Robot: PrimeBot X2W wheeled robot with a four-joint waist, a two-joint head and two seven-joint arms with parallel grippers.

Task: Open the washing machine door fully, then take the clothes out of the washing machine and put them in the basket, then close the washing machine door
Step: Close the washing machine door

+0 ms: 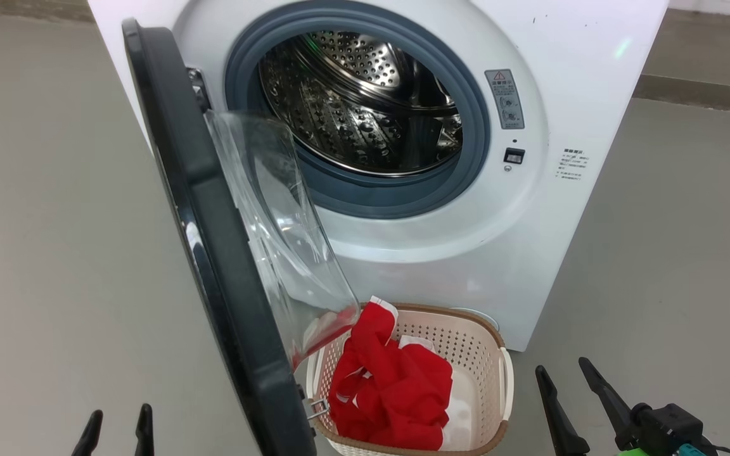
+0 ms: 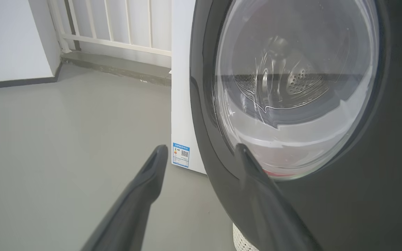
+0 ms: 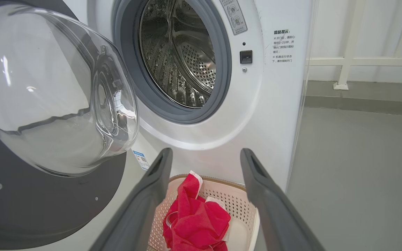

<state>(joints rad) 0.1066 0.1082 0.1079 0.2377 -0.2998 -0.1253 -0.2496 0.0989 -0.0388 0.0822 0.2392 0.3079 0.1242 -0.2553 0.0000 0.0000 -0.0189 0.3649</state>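
The washing machine (image 1: 530,209) stands ahead with its door (image 1: 213,240) swung out toward me, edge-on in the head view, the clear glass bowl (image 1: 276,234) facing the drum (image 1: 365,107). I see no fabric in the drum. The red and white clothes (image 1: 390,386) lie in the cream basket (image 1: 466,342) on the floor under the opening. My left gripper (image 1: 118,427) is open, low at the left, outside the door; its right finger (image 2: 257,181) lies over the door's black rim (image 2: 204,139). My right gripper (image 1: 568,380) is open, right of the basket (image 3: 236,198), pointing level at the machine, above the clothes (image 3: 194,219).
Grey floor (image 1: 42,253) spreads on both sides of the machine. A white railing (image 2: 117,31) and a low kerb run behind it, with a white wall (image 2: 9,38) at the far left. A blue label (image 2: 181,154) is stuck low on the machine's front.
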